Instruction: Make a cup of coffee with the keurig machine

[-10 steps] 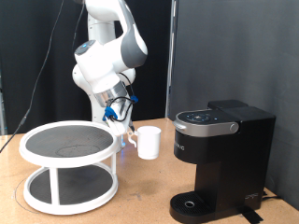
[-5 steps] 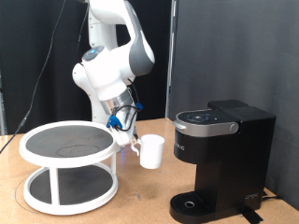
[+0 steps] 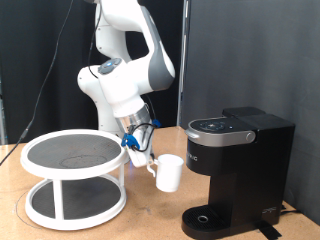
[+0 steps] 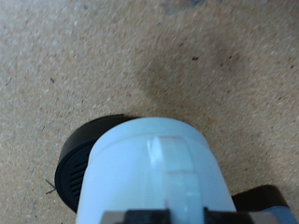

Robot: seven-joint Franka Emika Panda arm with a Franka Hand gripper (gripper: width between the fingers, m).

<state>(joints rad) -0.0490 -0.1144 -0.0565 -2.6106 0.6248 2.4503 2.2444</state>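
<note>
one white robot arm (image 3: 125,70) fills the upper middle of the exterior view, bent down over a brown tabletop (image 3: 150,215). to the exterior view's right stands the keurig machine (image 3: 238,170), black and boxy, with a rounded top lid shut, a silver-rimmed control panel on top and a round drip base at its foot. to the exterior view's left sits a white two-tier round stand (image 3: 75,175) with a dark grey top. between stand and machine hangs the cup (image 3: 168,172), a plain white mug with smooth sides, held clear above the tabletop and tilted a little, close beside the machine's front and above and to the left of the drip base. the gripper (image 3: 143,158), trimmed with blue, has its jaws closed on the cup's handle side. in the wrist view the cup (image 4: 154,177) fills the lower half, its handle a pale raised strip running towards the camera, with the black round drip base (image 4: 79,163) showing behind it on the speckled tabletop (image 4: 112,56).
</note>
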